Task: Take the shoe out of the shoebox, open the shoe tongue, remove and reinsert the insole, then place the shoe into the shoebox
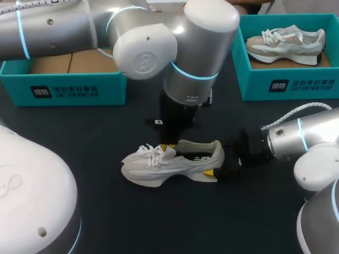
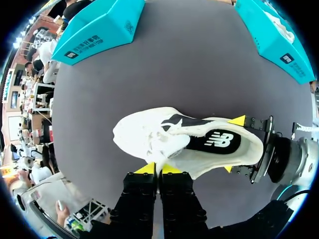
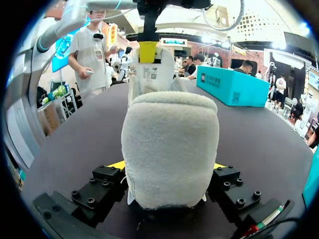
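1. Shoe [image 1: 172, 164] stands mid-counter [image 1: 106, 211], toe toward 9 o'clock.
2. Right gripper [image 2: 233, 145] clamps the heel from both sides at 3 o'clock.
3. Left gripper [image 2: 159, 168], narrow, pinches the tongue [image 3: 151, 72] from above.
4. Shoebox [image 1: 69, 87] sits at 10 o'clock; other shoebox [image 1: 296, 84] at 2 o'clock holds a second shoe [image 1: 286, 45].

The left claw [image 2: 158, 168] is pinching the tongue [image 2: 169, 131] of the shoe [image 2: 144, 142], while the right claw [image 2: 233, 145] is clamping its heel [image 2: 253, 145] from both sides.
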Action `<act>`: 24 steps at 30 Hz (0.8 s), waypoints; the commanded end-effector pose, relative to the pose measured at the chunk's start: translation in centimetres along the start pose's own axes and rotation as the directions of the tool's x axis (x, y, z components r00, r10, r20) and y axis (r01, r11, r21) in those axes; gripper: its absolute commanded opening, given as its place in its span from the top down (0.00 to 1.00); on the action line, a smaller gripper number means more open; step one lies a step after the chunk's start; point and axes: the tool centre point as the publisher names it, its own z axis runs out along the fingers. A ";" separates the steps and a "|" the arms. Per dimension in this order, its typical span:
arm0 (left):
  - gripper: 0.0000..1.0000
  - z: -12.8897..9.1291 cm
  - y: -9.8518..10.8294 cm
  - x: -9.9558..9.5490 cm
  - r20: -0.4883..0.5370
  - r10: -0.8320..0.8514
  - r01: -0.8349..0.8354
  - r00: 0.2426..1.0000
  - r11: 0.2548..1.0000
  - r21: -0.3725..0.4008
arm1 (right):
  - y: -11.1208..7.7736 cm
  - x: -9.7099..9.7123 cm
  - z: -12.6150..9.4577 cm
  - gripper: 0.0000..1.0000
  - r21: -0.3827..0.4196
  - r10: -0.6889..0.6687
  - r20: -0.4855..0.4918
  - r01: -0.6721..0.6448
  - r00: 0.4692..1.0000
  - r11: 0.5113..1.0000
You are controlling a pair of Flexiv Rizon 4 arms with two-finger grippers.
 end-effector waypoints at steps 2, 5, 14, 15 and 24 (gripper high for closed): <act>1.00 0.9 1.3 -1.4 0.009 0.066 -0.067 0.998 0.992 0.104 | -0.3 0.0 0.6 1.00 0.006 0.001 0.003 -0.001 1.000 1.000; 1.00 1.3 1.3 -2.2 0.033 0.082 -0.085 0.996 0.991 0.103 | -0.3 0.0 0.6 1.00 0.006 0.001 0.003 -0.001 1.000 1.000; 1.00 3.4 0.6 -5.1 0.142 0.056 -0.069 0.988 0.994 0.086 | -0.3 0.0 0.6 1.00 0.006 0.001 0.003 -0.001 1.000 1.000; 1.00 3.8 0.5 -5.4 0.154 0.052 -0.066 0.987 0.994 0.086 | -0.3 0.0 0.6 1.00 0.006 0.001 0.003 -0.001 1.000 1.000; 1.00 7.5 -0.1 -6.8 0.185 -0.008 0.001 0.983 0.999 0.040 | -0.3 0.0 0.6 1.00 0.006 0.001 0.003 -0.001 1.000 1.000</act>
